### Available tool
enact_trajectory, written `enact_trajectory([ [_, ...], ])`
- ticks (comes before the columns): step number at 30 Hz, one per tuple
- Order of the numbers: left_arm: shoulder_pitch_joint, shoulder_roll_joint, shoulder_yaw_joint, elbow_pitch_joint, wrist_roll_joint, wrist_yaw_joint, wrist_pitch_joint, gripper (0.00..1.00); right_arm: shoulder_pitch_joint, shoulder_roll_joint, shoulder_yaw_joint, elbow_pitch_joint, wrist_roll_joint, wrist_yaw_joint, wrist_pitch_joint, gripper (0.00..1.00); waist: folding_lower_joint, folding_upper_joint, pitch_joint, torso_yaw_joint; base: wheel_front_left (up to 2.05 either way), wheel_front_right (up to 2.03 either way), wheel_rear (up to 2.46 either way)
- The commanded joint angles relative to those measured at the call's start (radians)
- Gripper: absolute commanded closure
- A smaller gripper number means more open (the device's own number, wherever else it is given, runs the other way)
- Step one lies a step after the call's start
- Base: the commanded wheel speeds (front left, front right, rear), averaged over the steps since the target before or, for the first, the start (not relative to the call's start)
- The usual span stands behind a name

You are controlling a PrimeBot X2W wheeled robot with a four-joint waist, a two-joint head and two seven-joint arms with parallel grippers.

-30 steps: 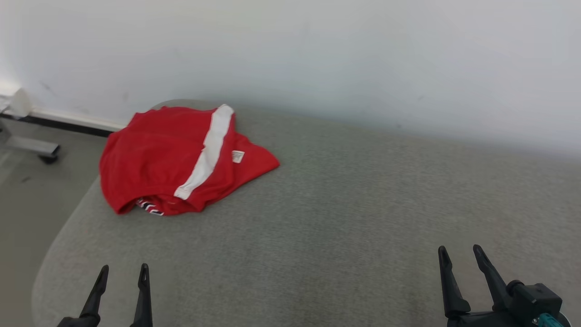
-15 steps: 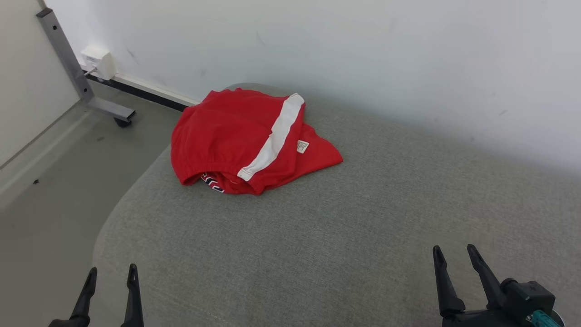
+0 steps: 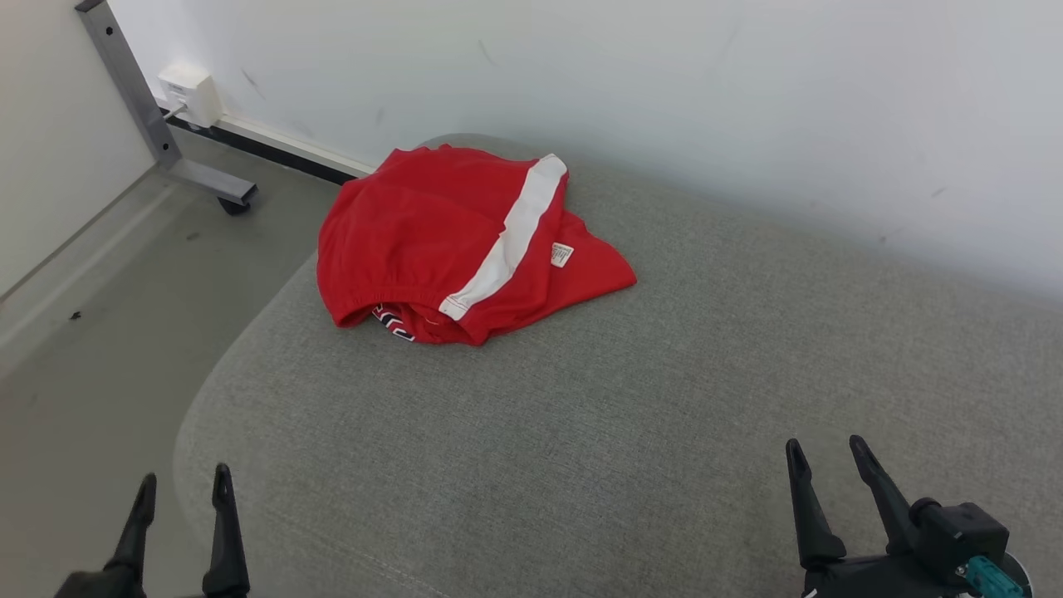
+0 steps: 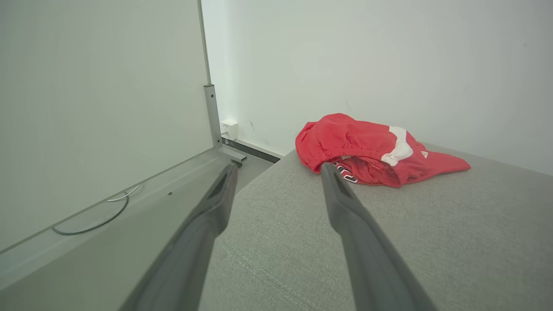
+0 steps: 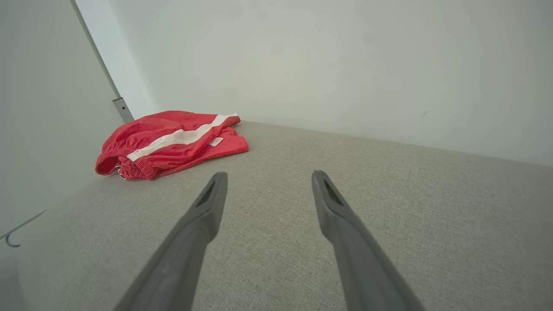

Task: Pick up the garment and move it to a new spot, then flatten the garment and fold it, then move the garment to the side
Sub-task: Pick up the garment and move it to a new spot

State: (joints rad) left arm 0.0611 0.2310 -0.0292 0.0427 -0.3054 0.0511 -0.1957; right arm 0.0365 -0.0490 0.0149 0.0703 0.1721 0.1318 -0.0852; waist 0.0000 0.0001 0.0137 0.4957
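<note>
Left pincer [image 3: 181, 487] low at left, jaws apart, holding nothing. Right pincer [image 3: 826, 453] low at right, same. Both point forward.

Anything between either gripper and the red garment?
Nothing visible. Only bare grey upholstered surface lies between the open left gripper, the open right gripper and the red garment, which sits bunched at the far left corner near the wall.

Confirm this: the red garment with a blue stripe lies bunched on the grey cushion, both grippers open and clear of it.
Wrong stripe colour: the head view shows a white stripe, not blue. The rest holds: red garment bunched on the grey cushion, left gripper and right gripper open, clear of it.
</note>
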Motion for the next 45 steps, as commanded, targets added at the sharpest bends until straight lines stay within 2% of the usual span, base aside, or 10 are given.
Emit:
enact_trajectory([
  [1, -0.035, -0.003, 0.005, 0.000, -0.011, -0.005, -0.007, 0.00, -0.012, -0.003, -0.005, -0.005, -0.010, -0.002, 0.003, 0.00, 0.0000, -0.0001, 0.028, -0.024, 0.00, 0.00, 0.00],
  [7, -0.205, 0.014, 0.009, 0.031, -0.035, -0.033, -0.003, 0.00, -0.054, -0.008, -0.024, -0.025, -0.045, -0.002, 0.021, 0.00, 0.0000, -0.0001, 0.119, -0.089, 0.00, 0.00, 0.00],
  [16, -0.491, 0.051, 0.026, 0.084, -0.086, -0.070, 0.042, 0.00, -0.131, -0.034, -0.035, -0.057, -0.059, -0.002, 0.029, 0.00, 0.0000, -0.0001, 0.269, -0.235, 0.00, 0.00, 0.00],
  [21, -0.634, 0.098, 0.033, 0.135, -0.094, -0.086, 0.099, 0.00, -0.174, -0.043, -0.044, -0.066, -0.060, -0.002, 0.017, 0.00, 0.0000, -0.0001, 0.345, -0.332, 0.00, 0.00, 0.00],
  [28, -0.792, 0.163, 0.025, 0.264, -0.080, -0.095, 0.166, 0.00, -0.223, -0.047, -0.065, -0.053, -0.048, -0.002, -0.009, 0.00, 0.0000, -0.0001, 0.418, -0.423, 0.00, 0.00, 0.00],
  [34, -0.872, 0.199, 0.013, 0.403, -0.090, -0.112, 0.226, 0.00, -0.256, -0.052, -0.060, -0.040, -0.042, -0.002, -0.028, 0.00, 0.0000, -0.0001, 0.460, -0.469, 0.00, 0.00, 0.00],
  [45, -0.919, 0.233, -0.034, 0.684, -0.087, -0.123, 0.386, 0.00, -0.276, -0.046, -0.054, -0.019, -0.044, -0.002, -0.035, 0.00, 0.0000, -0.0001, 0.454, -0.497, 0.00, 0.00, 0.00],
])
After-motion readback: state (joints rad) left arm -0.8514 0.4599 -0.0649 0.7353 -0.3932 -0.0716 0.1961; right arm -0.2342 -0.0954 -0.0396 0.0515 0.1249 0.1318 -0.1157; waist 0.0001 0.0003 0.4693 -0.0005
